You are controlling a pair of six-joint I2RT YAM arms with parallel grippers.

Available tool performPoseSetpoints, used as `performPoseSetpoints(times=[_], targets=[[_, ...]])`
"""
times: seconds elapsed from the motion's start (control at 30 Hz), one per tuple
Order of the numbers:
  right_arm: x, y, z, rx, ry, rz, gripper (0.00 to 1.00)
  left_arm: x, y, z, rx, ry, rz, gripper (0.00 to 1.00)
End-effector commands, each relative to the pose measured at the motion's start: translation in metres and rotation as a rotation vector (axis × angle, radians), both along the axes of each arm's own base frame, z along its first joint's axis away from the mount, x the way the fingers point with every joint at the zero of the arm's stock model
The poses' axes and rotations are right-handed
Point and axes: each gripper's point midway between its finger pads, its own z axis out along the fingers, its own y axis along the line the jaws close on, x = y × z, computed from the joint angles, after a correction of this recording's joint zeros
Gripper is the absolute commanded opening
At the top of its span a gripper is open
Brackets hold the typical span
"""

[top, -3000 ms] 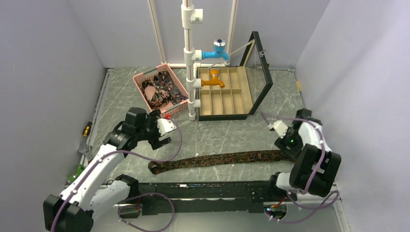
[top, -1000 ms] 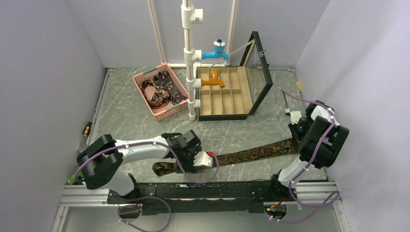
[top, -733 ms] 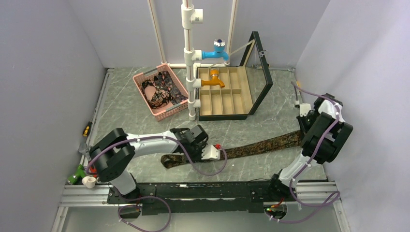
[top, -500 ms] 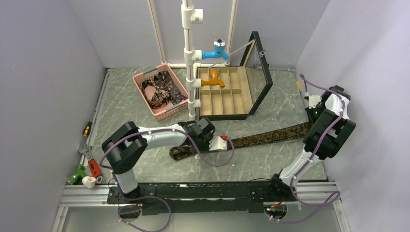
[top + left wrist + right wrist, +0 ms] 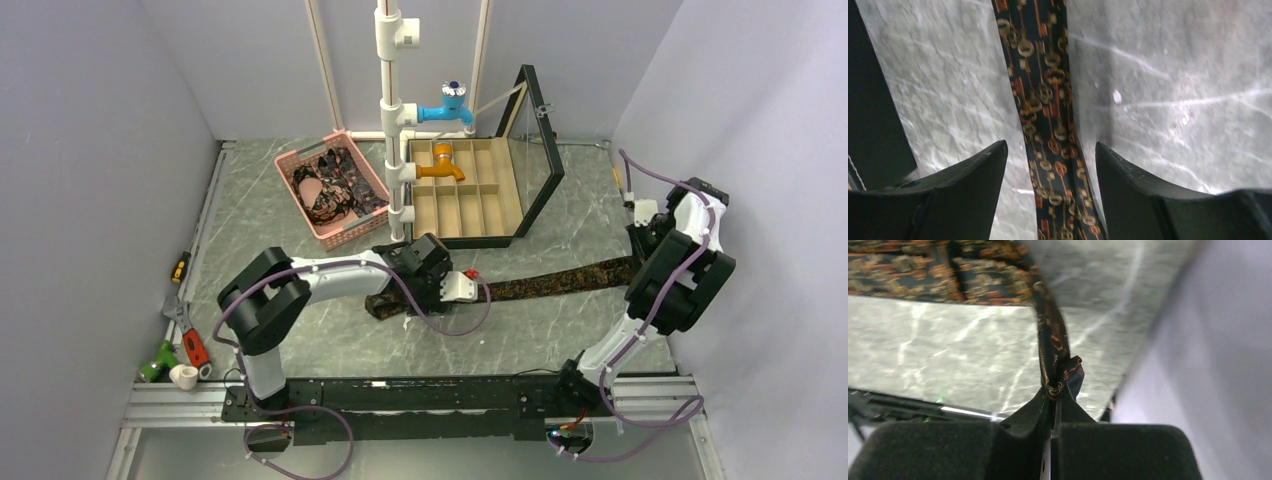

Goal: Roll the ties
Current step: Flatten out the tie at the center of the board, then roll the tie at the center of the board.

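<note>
One tie (image 5: 545, 282), dark with orange and gold figures, lies stretched across the table. Its right end is lifted slightly where my right gripper (image 5: 637, 262) is shut on it. The right wrist view shows that gripper (image 5: 1053, 390) pinching a folded edge of the tie (image 5: 1048, 335). My left gripper (image 5: 447, 296) hovers low over the tie near its left end. In the left wrist view this gripper (image 5: 1050, 157) is open, and the tie (image 5: 1040, 100) runs between the two fingers (image 5: 968, 192) without touching either. More ties (image 5: 335, 180) are heaped in the pink basket (image 5: 340, 238).
A black box (image 5: 465, 195) with tan compartments and a raised lid (image 5: 545, 150) stands just behind the tie. A white pipe stand (image 5: 392, 120) carries blue and orange taps. Small tools (image 5: 185, 345) lie by the left wall. The right wall is close to my right arm.
The right gripper has pulled the tie to the right and toward the back. The left arm followed rightward along it, its jaws narrowing and then widening again.
</note>
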Motion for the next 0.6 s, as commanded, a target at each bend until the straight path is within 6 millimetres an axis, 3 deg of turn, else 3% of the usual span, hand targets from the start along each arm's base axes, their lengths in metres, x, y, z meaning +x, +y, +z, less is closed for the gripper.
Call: performPoseSetpoints(times=[0.0,0.13,0.33,0.47,0.57], targets=[[-0.011,0.08,0.018,0.296,-0.004,0.022,0.0,-0.01,0.01,0.038,-0.12,0.014,-0.017,0.74],[-0.008,0.139,0.018,0.493,0.01,0.014,0.0,-0.014,0.034,0.054,-0.156,0.009,-0.004,0.76],[0.008,0.197,0.01,0.615,0.02,0.04,0.03,-0.019,0.067,0.054,-0.149,0.003,0.031,0.76],[0.005,0.206,0.001,0.65,0.08,0.047,0.39,-0.022,0.077,0.052,-0.144,0.006,0.041,0.78],[0.001,0.186,0.004,0.623,0.075,0.03,0.55,-0.021,0.082,0.053,-0.153,0.004,0.052,0.79]])
